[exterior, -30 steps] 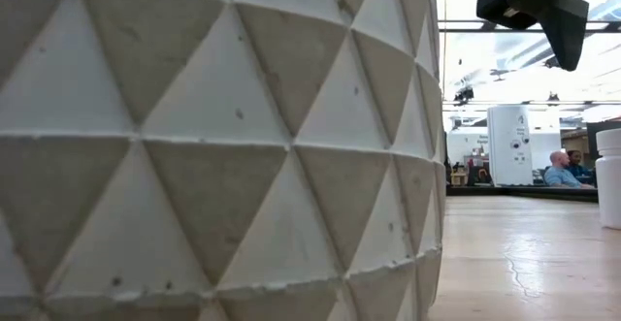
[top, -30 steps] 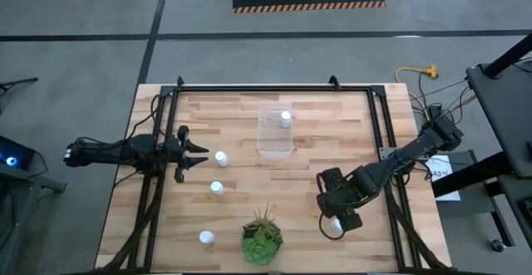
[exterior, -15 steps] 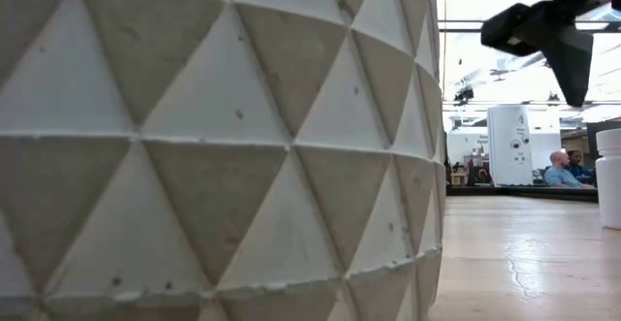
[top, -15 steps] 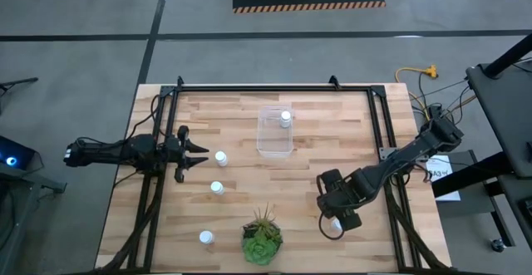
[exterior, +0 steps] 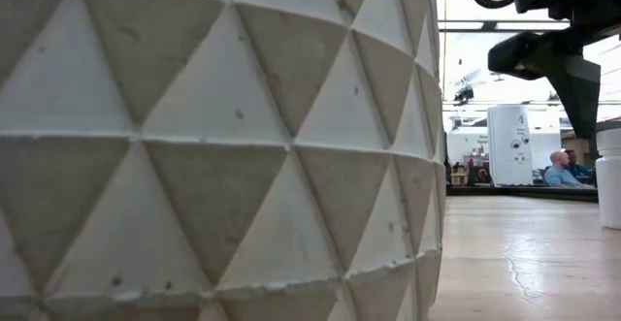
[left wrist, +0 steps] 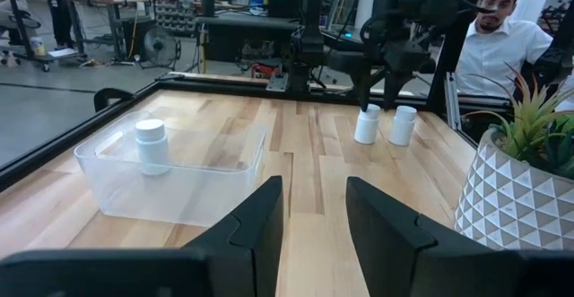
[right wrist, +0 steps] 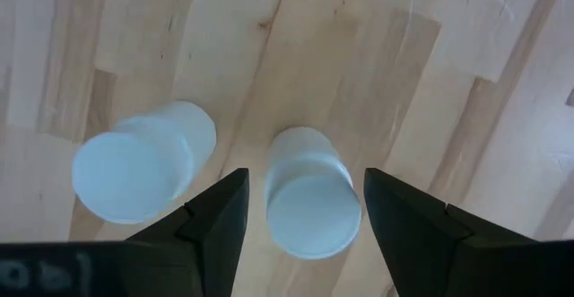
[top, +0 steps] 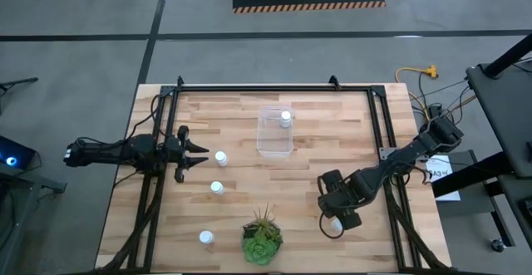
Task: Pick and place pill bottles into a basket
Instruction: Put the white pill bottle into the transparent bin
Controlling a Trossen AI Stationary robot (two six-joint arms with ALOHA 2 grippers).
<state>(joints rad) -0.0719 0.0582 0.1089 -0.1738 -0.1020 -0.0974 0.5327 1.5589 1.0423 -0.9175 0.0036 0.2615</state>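
Right wrist view alone shows right end effector (right wrist: 303,209) open, straddling one of two pill bottles (right wrist: 311,194) on counter (top: 332,134); patterned plant pot (exterior: 213,146) blocks low view; left end effector (top: 198,153) partly open, empty; one bottle in basket (top: 274,132).

You see one bottle (top: 285,118) in the basket (top: 275,131) at 12 o'clock, three bottles (top: 216,188) toward 8, the plant (top: 262,238) at 6, the right gripper (top: 336,222) at 4.
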